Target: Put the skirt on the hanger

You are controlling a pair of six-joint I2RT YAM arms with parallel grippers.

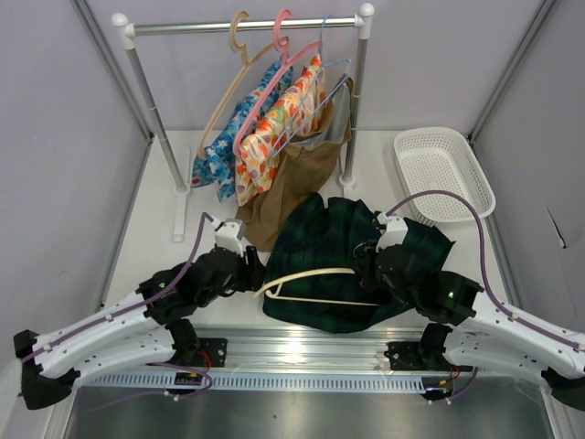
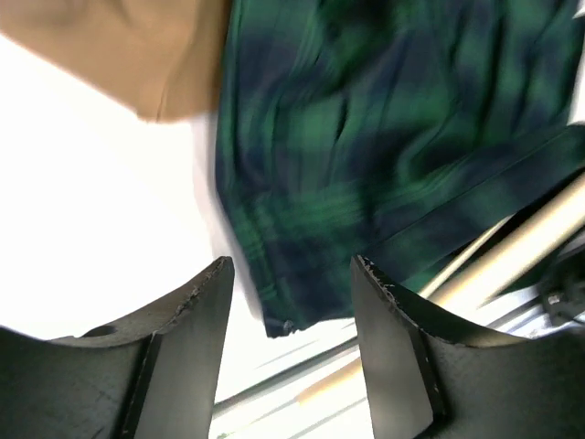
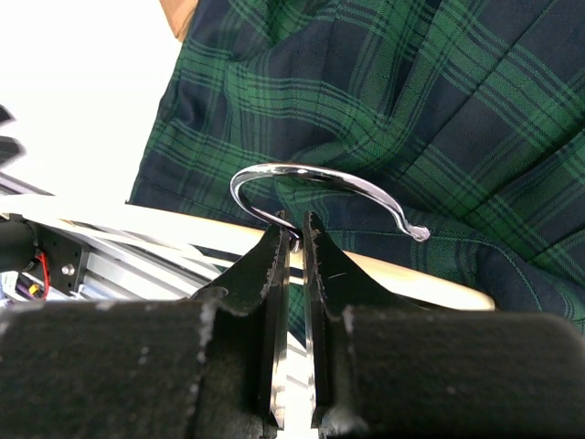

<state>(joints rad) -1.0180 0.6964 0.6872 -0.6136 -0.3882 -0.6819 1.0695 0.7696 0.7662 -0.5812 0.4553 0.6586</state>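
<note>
The skirt (image 1: 338, 242) lies spread and rumpled on the worktop (image 1: 155, 247), between our two arms, its far left edge touching the brown garment (image 1: 288, 197) that trails down from the rail (image 1: 247, 26). The hanger (image 1: 306, 276) lies across the skirt's near part. Its cream arm reaches out to the left past the skirt's edge, and its hook (image 3: 302, 167) sits over the plaid.

As we judge it, the task is partly done. We have the hanger in our grip, but the skirt is only partly on it. The cloth is already over the hanger's right end, but the left end has still to go into the skirt.

Our right hand (image 3: 295, 242) is clamped on the stem at the base of the hook, fingers pressed close together, with the skirt directly beneath it. Our left hand (image 2: 292, 283) holds nothing and its fingers are spread apart. It hovers just over the skirt's near left corner, with the hanger's arm to its right. It does not touch the cloth.

A white basket (image 1: 443, 169) stands at the far right, apart from the skirt.
</note>
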